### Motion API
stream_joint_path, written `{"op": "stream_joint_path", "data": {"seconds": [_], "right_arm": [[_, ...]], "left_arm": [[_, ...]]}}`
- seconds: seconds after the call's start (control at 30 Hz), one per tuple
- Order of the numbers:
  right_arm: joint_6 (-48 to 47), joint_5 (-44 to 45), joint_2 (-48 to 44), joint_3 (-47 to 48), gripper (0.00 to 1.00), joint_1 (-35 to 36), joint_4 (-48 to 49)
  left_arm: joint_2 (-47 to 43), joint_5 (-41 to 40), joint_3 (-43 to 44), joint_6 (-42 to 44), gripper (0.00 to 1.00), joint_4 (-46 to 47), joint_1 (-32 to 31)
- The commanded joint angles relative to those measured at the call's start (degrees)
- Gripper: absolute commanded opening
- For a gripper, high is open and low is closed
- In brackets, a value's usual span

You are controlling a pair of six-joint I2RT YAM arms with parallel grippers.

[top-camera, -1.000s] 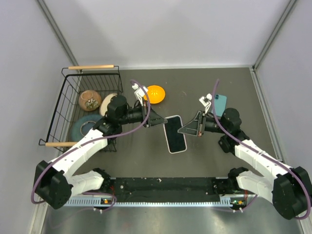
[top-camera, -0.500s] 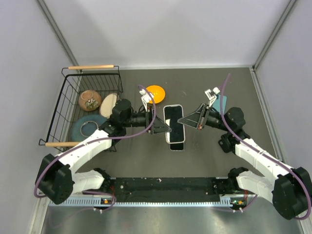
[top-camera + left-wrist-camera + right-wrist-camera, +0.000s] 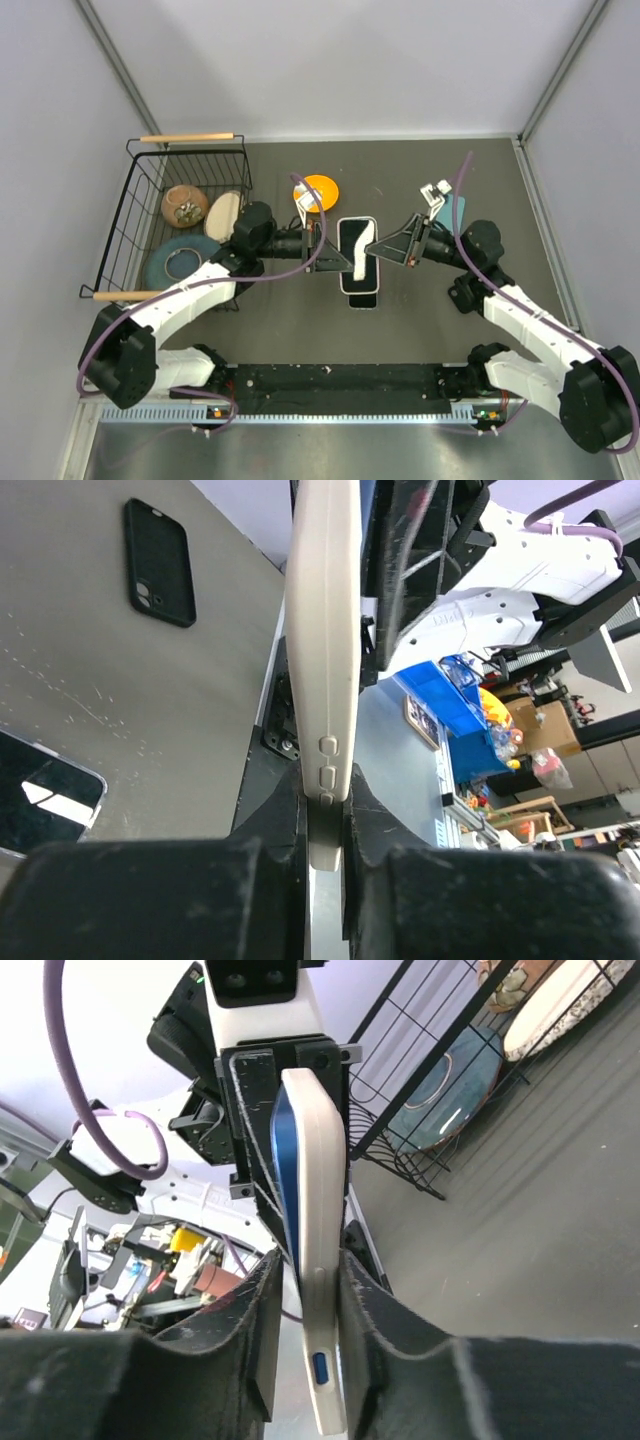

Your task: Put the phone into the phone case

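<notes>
Left claw (image 3: 325, 815): pressed together on the beige phone (image 3: 322, 630), one finger on each broad face. I grip it at a long edge, where the small side buttons sit.
Right claw (image 3: 305, 1305): pinching the same beige phone from the opposite long edge, fingers flat on front and back.
Reason for the double hold: my judgement is that two opposed pinches stop so thin a slab from twisting or sliding out. They also carry it clear of the table (image 3: 300, 320), though from overhead it still hides most of what lies beneath.
Beige phone, build: thin, with rounded corners and a matt cream rim carrying raised buttons. Its dark glossy face is turned up toward the overhead camera. One blue button shows in my right wrist view.
Phone (image 3: 362, 293): flat on the table under the beige phone and a little nearer my bases, between my claws and touched by neither. The face is black and mirror-like, with a thin pale rim round it.
Case: I cannot pick out a clear shell with certainty. The dark slab with the camera cutouts looks to be the case.
Task state: judged unconfirmed, because I cannot verify that the phone is seated.
Dark slab (image 3: 160, 562): matt, flat on the table, well apart from the phone, with empty camera cutouts at one corner.
Basket (image 3: 135, 200): black wire, at my left, holding round dishes.
Handling note: hard, slick faces. I judge that firm, even pressure is needed.
</notes>
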Motion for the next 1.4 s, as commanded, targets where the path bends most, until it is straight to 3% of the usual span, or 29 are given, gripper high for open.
{"op": "stream_joint_path", "data": {"seconds": [0.0, 0.1, 0.2, 0.6, 0.73, 0.8, 0.83, 0.93, 1.03, 1.17, 1.23, 1.37], "right_arm": [[-1.49, -0.93, -4.14, 2.23, 0.35, 0.21, -1.17], [-3.87, 0.04, -5.02, 4.42, 0.48, 0.12, -5.93], [-4.75, -0.13, -4.85, 6.27, 0.52, 0.12, -6.73], [-7.03, 0.04, -0.99, 13.13, 0.49, -0.06, -9.63], [-7.12, -0.49, -0.19, 13.75, 0.42, 0.03, -9.02], [-8.08, -0.31, -0.19, 13.66, 0.27, -0.06, -9.37], [-8.78, -0.40, -0.28, 13.92, 0.13, 0.03, -9.81], [-14.13, 0.21, -1.33, 14.71, 0.00, 0.03, -13.66], [-22.74, 3.11, -3.00, 16.82, 0.00, 0.03, -23.41], [-27.95, 4.88, -3.88, 18.84, 0.02, 0.03, -29.06], [-28.39, 4.52, -4.23, 18.50, 0.18, 0.03, -29.06], [-26.90, 3.39, -4.41, 16.48, 0.32, -0.06, -27.66]], "left_arm": [[1.35, 3.74, 1.01, 1.15, 0.00, 4.00, -0.06], [0.48, 5.51, 0.22, 1.76, 0.00, 4.53, -0.06], [0.21, 6.04, -0.13, 2.29, 0.00, 4.09, -0.24], [-0.05, 4.72, 1.54, 8.27, 0.00, -5.84, -1.12], [0.03, 3.49, 2.77, 10.72, 0.00, -10.23, -1.03], [-0.14, 2.18, 3.03, 11.43, 0.00, -12.25, -1.03], [-0.23, 1.56, 3.20, 12.31, 0.00, -13.13, -1.03], [-0.32, -3.00, 4.87, 14.94, 0.00, -19.97, -1.12], [0.38, -6.35, 6.89, 17.58, 0.00, -26.66, -1.03], [0.82, -6.00, 7.25, 17.41, 0.00, -26.85, -1.03], [0.91, -6.00, 7.60, 17.33, 0.00, -26.67, -1.03], [0.30, -5.56, 7.60, 16.01, 0.00, -25.01, -1.03]]}}
